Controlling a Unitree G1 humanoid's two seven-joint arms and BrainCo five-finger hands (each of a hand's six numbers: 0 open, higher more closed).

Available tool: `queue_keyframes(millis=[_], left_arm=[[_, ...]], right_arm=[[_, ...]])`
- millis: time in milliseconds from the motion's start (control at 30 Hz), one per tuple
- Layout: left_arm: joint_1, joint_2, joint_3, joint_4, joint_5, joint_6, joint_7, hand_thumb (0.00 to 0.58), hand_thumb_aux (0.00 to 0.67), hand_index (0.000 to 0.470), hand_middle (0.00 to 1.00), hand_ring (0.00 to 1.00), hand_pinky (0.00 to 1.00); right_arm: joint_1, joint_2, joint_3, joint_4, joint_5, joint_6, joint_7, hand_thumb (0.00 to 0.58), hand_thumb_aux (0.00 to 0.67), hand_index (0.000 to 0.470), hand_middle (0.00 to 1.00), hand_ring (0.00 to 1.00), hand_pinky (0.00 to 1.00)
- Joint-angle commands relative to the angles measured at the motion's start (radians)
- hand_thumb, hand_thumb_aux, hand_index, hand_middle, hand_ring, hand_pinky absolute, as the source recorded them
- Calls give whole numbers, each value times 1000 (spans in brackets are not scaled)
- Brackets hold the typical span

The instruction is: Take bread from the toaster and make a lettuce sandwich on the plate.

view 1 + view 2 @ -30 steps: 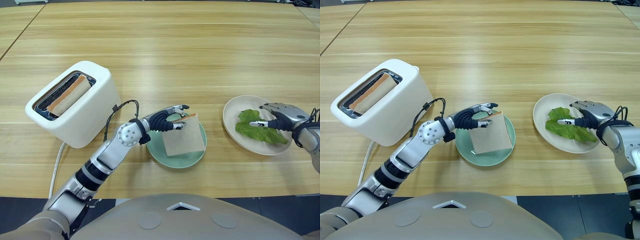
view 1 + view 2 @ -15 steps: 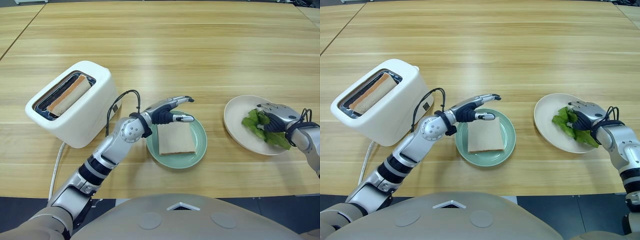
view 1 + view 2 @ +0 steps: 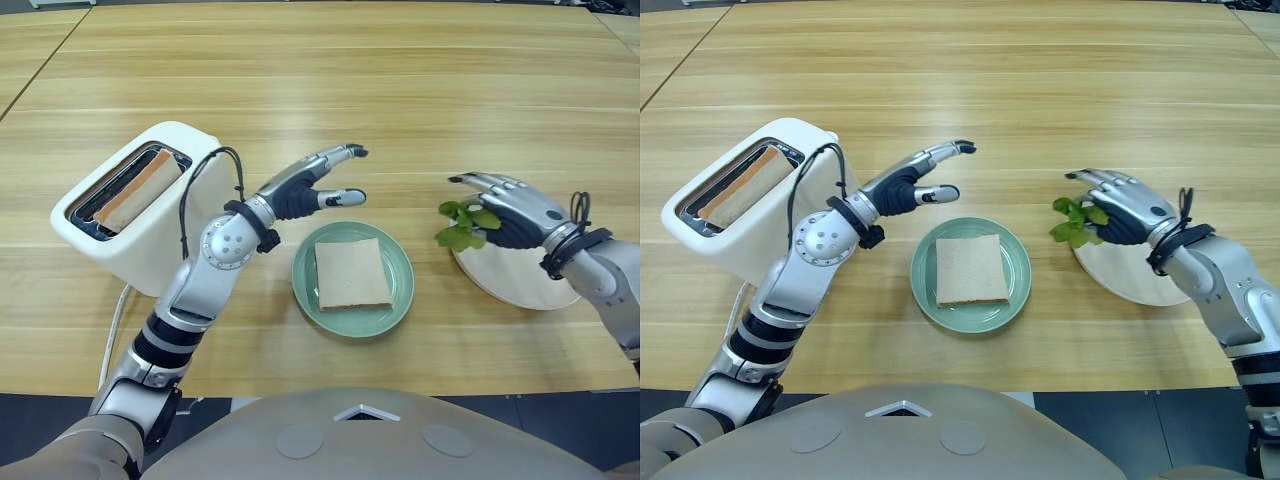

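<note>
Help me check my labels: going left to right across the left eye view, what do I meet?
toaster → green plate with a slice of bread → lettuce held in the right hand → beige plate

Table (image 3: 350, 80): toaster (image 3: 150, 215) at left, centre plate (image 3: 402, 278) in middle near front edge, right plate (image 3: 512, 287) at right, well apart from centre plate. Toaster bread (image 3: 138, 188) in toaster slot. Bread slice (image 3: 350, 273) flat on centre plate. Cord (image 3: 115, 325) on table at toaster's front left. Left hand (image 3: 305, 188) above table, behind centre plate, just right of toaster, fingers spread. Right hand (image 3: 515, 208) above right plate's rear left edge, clasping lettuce (image 3: 460, 225), which hangs over table between plates.
</note>
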Motion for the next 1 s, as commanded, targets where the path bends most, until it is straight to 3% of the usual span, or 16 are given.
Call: queue_keyframes(millis=[33, 267, 500, 633, 667, 733, 800, 833, 900, 933, 1000], left_arm=[[-54, 68, 144, -41, -33, 25, -25, 0, 0, 0, 0, 0, 0], [-130, 247, 386, 25, -27, -54, -2, 0, 0, 0, 0, 0, 0], [-129, 390, 466, 35, 41, -136, 12, 0, 0, 0, 0, 0, 0], [-40, 477, 437, 15, 75, -202, -65, 0, 0, 0, 0, 0, 0], [1, 505, 435, 8, 85, -228, -89, 0, 0, 0, 0, 0, 0], [49, 538, 468, -5, 89, -249, -111, 0, 0, 0, 0, 0, 0], [56, 555, 512, -9, 77, -246, -121, 0, 0, 0, 0, 0, 0], [67, 567, 539, -14, 70, -243, -131, 0, 0, 0, 0, 0, 0], [88, 579, 582, -30, 59, -249, -141, 0, 0, 0, 0, 0, 0], [95, 580, 597, -39, 56, -250, -144, 0, 0, 0, 0, 0, 0], [120, 586, 625, -54, 63, -248, -152, 0, 0, 0, 0, 0, 0]], right_arm=[[-17, 54, 128, -69, 38, -51, 109, 580, 670, 470, 0, 0, 0], [-200, 214, 322, 24, -32, -178, 148, 580, 670, 470, 0, 0, 0], [-294, 318, 368, 74, -133, -249, 74, 580, 670, 470, 0, 0, 0], [-293, 332, 377, 91, -208, -254, 40, 580, 670, 470, 0, 0, 0], [-292, 331, 379, 100, -232, -253, 31, 570, 583, 409, 0, 0, 0], [-291, 330, 384, 116, -265, -257, 15, 509, 436, 306, 0, 0, 0], [-289, 327, 385, 123, -285, -257, 4, 441, 342, 240, 0, 0, 0], [-290, 324, 387, 130, -305, -255, -4, 288, 194, 136, 0, 0, 0], [-291, 320, 391, 144, -328, -254, -15, 40, 24, 17, 0, 0, 0], [-290, 320, 390, 148, -331, -255, -19, 0, 0, 0, 0, 0, 0], [-288, 319, 390, 150, -339, -255, -26, 0, 0, 0, 0, 0, 0]])
